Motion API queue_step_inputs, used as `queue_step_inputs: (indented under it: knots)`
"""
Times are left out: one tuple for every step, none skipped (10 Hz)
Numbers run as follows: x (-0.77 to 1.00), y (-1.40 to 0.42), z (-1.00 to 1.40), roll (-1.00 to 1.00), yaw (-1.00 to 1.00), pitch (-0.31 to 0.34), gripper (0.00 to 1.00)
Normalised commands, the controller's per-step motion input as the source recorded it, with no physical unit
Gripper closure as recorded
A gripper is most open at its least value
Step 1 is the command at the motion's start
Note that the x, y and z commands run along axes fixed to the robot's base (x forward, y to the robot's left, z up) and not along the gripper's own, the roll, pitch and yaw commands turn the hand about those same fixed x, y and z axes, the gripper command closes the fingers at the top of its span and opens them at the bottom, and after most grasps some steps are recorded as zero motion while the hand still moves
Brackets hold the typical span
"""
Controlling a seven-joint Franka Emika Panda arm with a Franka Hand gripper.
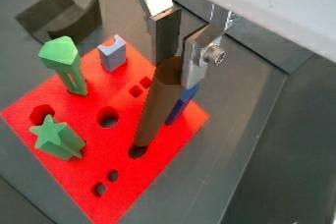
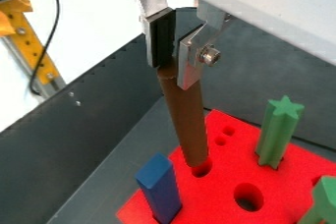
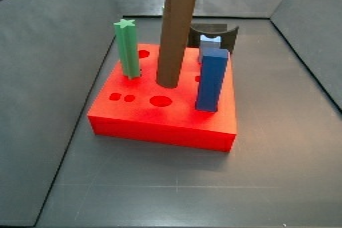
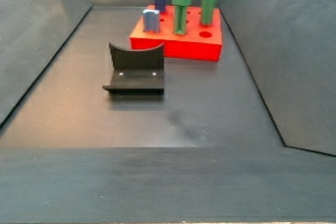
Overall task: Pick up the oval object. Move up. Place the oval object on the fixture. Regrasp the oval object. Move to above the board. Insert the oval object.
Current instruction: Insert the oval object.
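Observation:
The brown oval object [image 3: 175, 32] is held upright with its lower end above the red board [image 3: 160, 122]. In both wrist views it [image 1: 160, 110] [image 2: 188, 120] runs down from the gripper towards the board [image 1: 144, 174]. My gripper [image 1: 178, 69] [image 2: 174, 73] is at the peg's top end. Its two fingers lie close on either side of that end and look shut on it. The gripper is out of both side views. The dark fixture [image 4: 136, 71] [image 1: 59, 14] stands empty on the floor beside the board.
Two green pegs [image 1: 66, 66] [image 1: 55, 138] and a blue square peg [image 3: 211, 77] stand in the board close to the brown peg. A short blue-grey block [image 1: 113, 51] sits near the board's edge. Dark bin walls [image 4: 53, 31] surround the floor.

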Motion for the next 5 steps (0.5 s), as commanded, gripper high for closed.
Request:
queue_step_inputs:
  knots:
    - [-0.33,0.01,-0.22,-0.03,0.08,-0.114,1.0]
    - [-0.27,0.0,-0.15,0.01,0.04,-0.027,1.0]
    - [-0.24,0.0,-0.41,-0.05,0.08,-0.186,1.0]
    - [-0.07,0.0,-0.26,-0.13,0.01,-0.236,1.0]
    - [0.0,0.0,-0.06,-0.16,0.0,-0.286,1.0]
